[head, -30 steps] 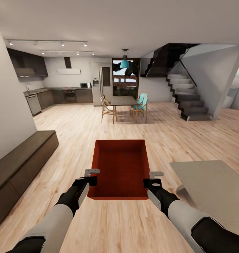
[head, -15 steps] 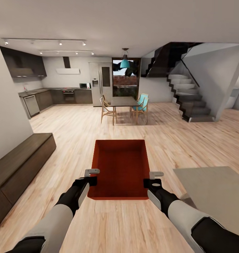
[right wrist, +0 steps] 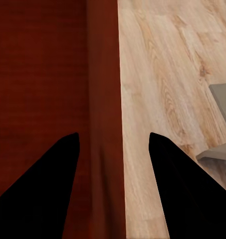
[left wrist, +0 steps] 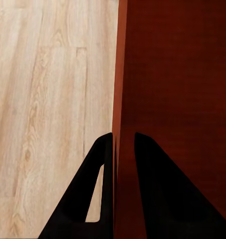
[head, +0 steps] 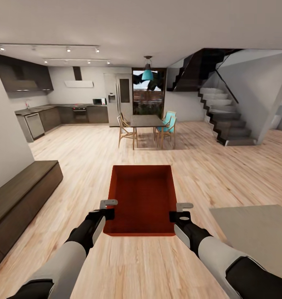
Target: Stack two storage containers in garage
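the storage container [head: 143,199] hangs between the two tools over wood planks; left tool [left wrist: 123,144] pinches its left wall, right tool [right wrist: 113,142] straddles its right wall, wider apart.

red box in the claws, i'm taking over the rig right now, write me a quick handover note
Left claw: fingers straddle the left wall of the orange-red rectangular open-topped container, closed tight on it in the left wrist view.
Right claw: fingers straddle the right wall, but with a visible gap either side in the right wrist view, so the grip is unclear.
Container: held level between both arms above the light wood plank floor, empty inside. Long dark low cabinet at left, low grey-beige table at right.
Done: one container lifted.
Left: carry it to the garage, set it down, fetch and stack the second.
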Available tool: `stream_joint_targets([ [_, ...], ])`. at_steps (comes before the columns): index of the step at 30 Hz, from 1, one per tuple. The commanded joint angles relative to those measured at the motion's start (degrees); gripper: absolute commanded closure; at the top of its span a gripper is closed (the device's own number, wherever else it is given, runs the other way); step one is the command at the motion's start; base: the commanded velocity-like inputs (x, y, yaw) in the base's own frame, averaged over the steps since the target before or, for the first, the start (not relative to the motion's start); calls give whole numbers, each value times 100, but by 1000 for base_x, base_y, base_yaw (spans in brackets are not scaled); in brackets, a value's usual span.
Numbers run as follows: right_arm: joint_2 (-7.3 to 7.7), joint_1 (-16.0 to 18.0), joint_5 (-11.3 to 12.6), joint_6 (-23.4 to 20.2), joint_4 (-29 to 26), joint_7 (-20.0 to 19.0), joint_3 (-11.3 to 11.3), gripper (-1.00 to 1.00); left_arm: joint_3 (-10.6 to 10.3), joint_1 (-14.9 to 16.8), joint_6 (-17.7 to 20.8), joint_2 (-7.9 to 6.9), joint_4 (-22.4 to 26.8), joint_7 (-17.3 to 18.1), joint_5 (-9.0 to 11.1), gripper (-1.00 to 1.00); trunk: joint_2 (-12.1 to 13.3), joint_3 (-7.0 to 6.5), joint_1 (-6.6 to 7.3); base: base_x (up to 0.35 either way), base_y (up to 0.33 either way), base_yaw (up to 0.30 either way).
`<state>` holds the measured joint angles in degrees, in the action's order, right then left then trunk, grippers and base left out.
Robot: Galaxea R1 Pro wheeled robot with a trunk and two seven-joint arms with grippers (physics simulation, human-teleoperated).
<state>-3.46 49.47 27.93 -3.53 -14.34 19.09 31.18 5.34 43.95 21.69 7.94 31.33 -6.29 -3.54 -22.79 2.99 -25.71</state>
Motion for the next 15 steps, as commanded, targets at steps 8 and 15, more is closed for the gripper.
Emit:
stream_joint_targets([
  [8,2,1,15,-34,10,51,44,100,73,11,28,23,2,-4,82,100,-13,13,-7,322,0,0],
  [15,4,1,15,-34,11,51,45,100,72,12,28,23,-12,-4,81,100,-13,13,-7,322,0,0],
])
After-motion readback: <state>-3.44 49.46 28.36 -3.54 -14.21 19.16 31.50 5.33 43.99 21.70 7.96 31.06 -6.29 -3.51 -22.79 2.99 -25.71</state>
